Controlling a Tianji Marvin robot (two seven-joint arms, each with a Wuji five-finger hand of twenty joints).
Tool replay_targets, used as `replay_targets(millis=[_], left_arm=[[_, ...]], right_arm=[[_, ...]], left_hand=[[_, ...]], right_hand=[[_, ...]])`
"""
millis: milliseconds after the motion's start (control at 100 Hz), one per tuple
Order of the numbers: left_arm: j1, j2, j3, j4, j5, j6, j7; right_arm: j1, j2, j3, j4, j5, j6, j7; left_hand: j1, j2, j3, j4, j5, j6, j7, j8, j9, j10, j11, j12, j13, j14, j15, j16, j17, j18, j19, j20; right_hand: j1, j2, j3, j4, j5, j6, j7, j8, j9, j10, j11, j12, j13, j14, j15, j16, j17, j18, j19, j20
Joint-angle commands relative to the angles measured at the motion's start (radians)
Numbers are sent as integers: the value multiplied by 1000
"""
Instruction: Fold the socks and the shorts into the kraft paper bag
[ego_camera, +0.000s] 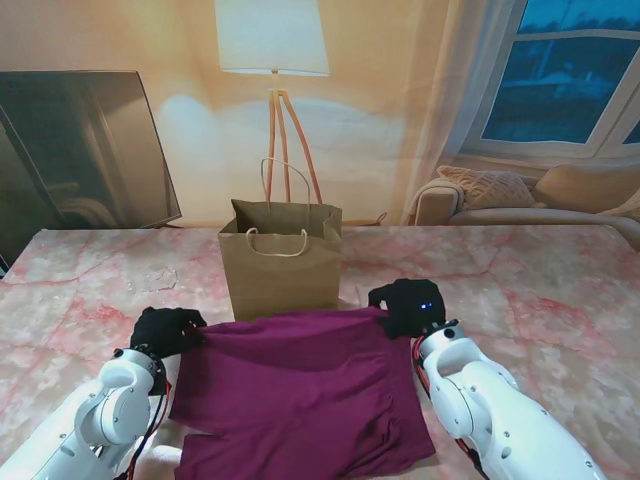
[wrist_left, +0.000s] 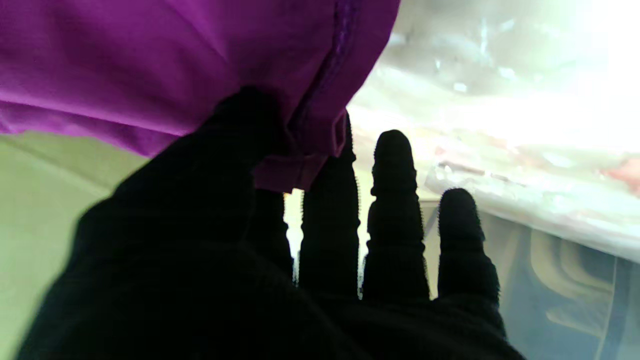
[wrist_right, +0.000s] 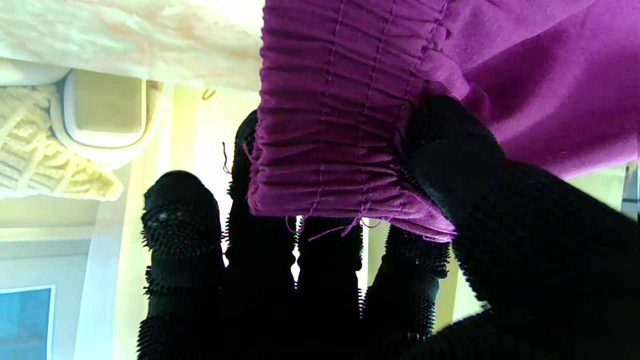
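1. Setting: the tabletop (ego_camera: 560, 290) carries a glossy pink-and-cream marbled covering. Behind it stand a floor lamp (ego_camera: 272, 60) with a pale shade and wooden tripod legs, a dark flat screen (ego_camera: 80, 150) on my left, and a sofa (ego_camera: 520, 195) with a knitted cushion under a window on my right.
2. Kraft paper bag (ego_camera: 282, 262): brown, matte, box-shaped, upright and open at the top, with twisted cord handles. It stands at the middle of the tabletop, just beyond the far edge of the garment.
3. Shorts (ego_camera: 300, 395): magenta woven fabric, spread in a roughly rectangular sheet between my two arms, nearer to me than the bag. The far edge is raised and stretched between my hands; the near portion hangs or lies toward me.
4. Left robot hand (ego_camera: 165, 330): covered in a black knit glove. The left wrist view shows the thumb pressed against a stitched hem corner of the shorts, pinching it against the fingers (wrist_left: 330, 220); the outer two fingers are extended and free.
5. Right robot hand (ego_camera: 408, 305): black glove with a nubbed texture. In the right wrist view it is clamped on the gathered, ribbed elastic waistband (wrist_right: 330, 145), thumb on one face and fingers (wrist_right: 182, 220) behind; loose threads hang from the band's edge.
6. A small piece of clear crinkled plastic (ego_camera: 152, 278) lies on the tabletop to my left, well apart from the bag.
7. Socks: I cannot make them out in any view.
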Motion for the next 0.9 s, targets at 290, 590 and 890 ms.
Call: replay_targets(millis=[290, 590, 890], left_arm=[[18, -17, -75, -99, 19, -5, 84], [86, -19, -133, -199, 72, -62, 145], [241, -2, -156, -291, 201, -167, 192]], right_arm=[[53, -35, -23, 52, 63, 40, -124], [1, -33, 69, 49, 83, -87, -173], [-111, 1, 192, 50, 6, -320, -170]], left_hand=[[-5, -16, 31, -37, 40, -40, 123, -23, 47, -41, -15, -1, 15, 8, 34, -3, -13, 24, -4, 50], [-10, -22, 44, -39, 28, -49, 123, 15, 44, -47, -15, 20, 12, 1, 40, 0, -14, 20, -5, 57], [-22, -55, 53, -53, 56, -51, 123, -21, 57, -28, 17, 51, 20, -7, 31, -5, -15, 27, -15, 60]], right_hand=[[27, 4, 46, 13, 24, -11, 53, -44, 8, -7, 19, 40, -20, -14, 33, 26, -27, -12, 25, -5], [17, -7, 34, 7, 36, -32, 51, -59, -101, -46, 7, 113, -119, -41, -16, 31, -97, -40, -47, -2], [18, -38, 42, -1, 51, -38, 59, -90, -82, -59, 60, 189, -111, -58, 43, 81, -96, -45, -57, 18]])
